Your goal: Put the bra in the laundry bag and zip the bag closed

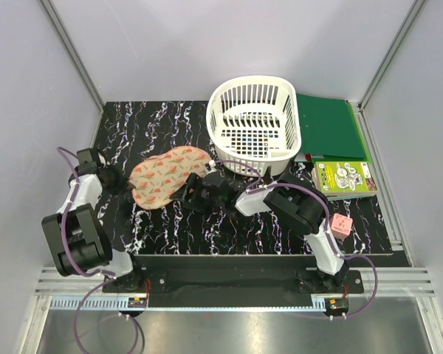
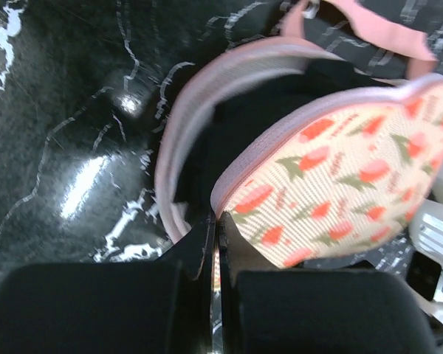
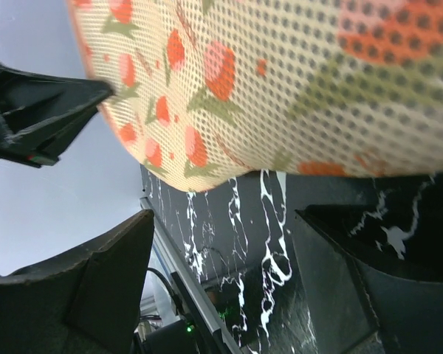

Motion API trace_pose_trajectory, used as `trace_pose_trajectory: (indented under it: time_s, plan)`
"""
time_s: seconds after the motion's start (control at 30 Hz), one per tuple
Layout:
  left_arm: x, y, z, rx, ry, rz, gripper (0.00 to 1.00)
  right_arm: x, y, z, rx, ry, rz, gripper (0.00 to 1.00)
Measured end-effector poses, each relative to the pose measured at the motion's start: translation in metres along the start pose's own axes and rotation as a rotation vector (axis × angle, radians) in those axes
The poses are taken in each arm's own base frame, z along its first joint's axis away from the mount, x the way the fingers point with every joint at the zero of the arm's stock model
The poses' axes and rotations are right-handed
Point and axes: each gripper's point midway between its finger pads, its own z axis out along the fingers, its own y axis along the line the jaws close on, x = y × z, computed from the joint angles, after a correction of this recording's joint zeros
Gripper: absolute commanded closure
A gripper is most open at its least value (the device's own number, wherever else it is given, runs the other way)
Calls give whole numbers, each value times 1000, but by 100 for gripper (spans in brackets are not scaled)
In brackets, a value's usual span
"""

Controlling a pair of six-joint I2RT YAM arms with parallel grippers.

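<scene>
The laundry bag [image 1: 166, 175], peach-pink with a tulip print, is held up at the middle left of the black marbled table. My left gripper [image 1: 127, 182] is shut on its pink-trimmed edge [image 2: 216, 221], at the bag's left end. In the left wrist view the bag [image 2: 340, 184] gapes open between its pink zipper rims, and dark fabric [image 2: 244, 122] shows inside, which may be the bra. My right gripper [image 1: 197, 193] is at the bag's right end, by its front edge. It is open and empty [image 3: 223, 221], with the bag [image 3: 295, 81] just behind its fingers.
A white slotted basket [image 1: 252, 118] stands at the back centre. A green folder [image 1: 328, 125] and a printed booklet [image 1: 345, 177] lie to its right. A pink cube [image 1: 342, 225] sits near the right arm's base.
</scene>
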Motion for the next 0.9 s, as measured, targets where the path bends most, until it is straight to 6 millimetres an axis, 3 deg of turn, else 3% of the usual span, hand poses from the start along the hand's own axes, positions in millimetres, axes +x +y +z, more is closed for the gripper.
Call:
trace_pose_trajectory:
  time_s: [0.57,0.9]
  plan:
    - [-12,29,55,-90,111,-64,100,-6,11,28,-23,1,-4,21]
    - [-14,26,63,-65,129,-71,100,-10,20,50,-28,3,-25,24]
